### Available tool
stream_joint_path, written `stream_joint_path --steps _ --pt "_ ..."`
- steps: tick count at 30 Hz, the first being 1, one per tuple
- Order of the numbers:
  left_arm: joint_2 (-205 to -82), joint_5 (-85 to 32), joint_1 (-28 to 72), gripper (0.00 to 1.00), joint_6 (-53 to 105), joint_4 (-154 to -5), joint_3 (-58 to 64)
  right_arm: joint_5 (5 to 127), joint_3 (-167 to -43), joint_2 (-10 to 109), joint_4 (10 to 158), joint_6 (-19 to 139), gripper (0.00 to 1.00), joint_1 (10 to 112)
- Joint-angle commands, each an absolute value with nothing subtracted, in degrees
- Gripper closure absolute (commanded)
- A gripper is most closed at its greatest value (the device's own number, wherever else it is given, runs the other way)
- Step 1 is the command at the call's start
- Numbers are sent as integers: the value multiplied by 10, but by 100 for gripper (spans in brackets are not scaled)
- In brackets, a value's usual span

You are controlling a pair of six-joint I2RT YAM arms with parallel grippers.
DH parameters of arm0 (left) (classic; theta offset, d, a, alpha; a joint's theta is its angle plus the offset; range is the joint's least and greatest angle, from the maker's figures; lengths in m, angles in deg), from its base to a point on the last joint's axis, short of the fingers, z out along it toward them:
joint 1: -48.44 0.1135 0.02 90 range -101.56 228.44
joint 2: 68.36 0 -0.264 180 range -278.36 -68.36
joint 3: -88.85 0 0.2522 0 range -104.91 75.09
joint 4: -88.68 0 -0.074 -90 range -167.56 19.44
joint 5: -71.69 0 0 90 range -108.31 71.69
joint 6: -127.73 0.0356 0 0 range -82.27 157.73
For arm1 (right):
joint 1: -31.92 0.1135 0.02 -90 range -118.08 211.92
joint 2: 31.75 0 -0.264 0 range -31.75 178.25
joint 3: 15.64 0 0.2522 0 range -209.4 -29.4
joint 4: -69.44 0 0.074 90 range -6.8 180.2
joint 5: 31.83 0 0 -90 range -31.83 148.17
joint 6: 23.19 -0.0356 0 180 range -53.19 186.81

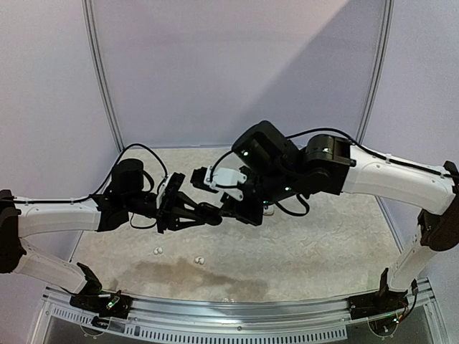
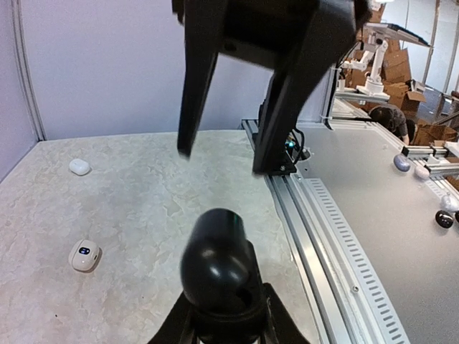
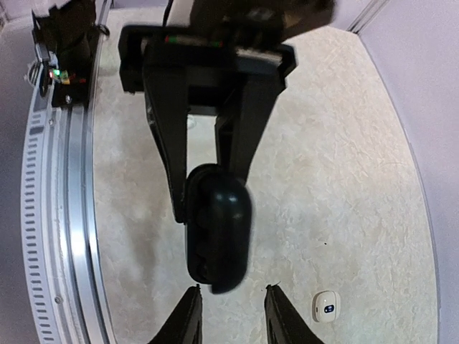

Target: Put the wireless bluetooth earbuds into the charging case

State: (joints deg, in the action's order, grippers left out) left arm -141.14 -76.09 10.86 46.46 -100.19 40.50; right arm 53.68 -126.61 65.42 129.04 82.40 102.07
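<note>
left claw: clamped on the black charging case, which hangs in the air over the middle of the bench.
right claw: fingers apart, nothing seen between them, just beside the case.
earbuds: one white earbud and a second white earbud lie near the bench's near edge, left of centre.
doing it well: probably hold the case steady, wells up, and seat each bud squarely before letting go.

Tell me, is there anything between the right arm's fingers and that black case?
No. In the left wrist view the right fingers hang apart above the black case, and only bare tabletop shows through the gap.
</note>
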Motion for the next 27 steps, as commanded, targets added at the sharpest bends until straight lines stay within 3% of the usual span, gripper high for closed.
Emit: stream_joint_path --steps 1,4,8,13,22,27 --pt "-1407 -755 111 100 474 -982 406 542 -1244 574 1224 781 66 1018" --pt "-1404 -749 110 100 491 -975 405 542 -1203 544 1145 747 63 1008" --pt "-1402 -741 109 100 501 -973 397 454 -1184 565 1107 691 62 991" --pt "-1398 -698 108 100 450 -983 391 324 -1217 649 1116 605 62 990" --pt "-1398 -560 108 100 272 -965 373 280 -1278 778 1162 449 62 1035" --pt "-1403 -543 108 100 253 -935 365 247 -1238 758 1186 406 60 1007"
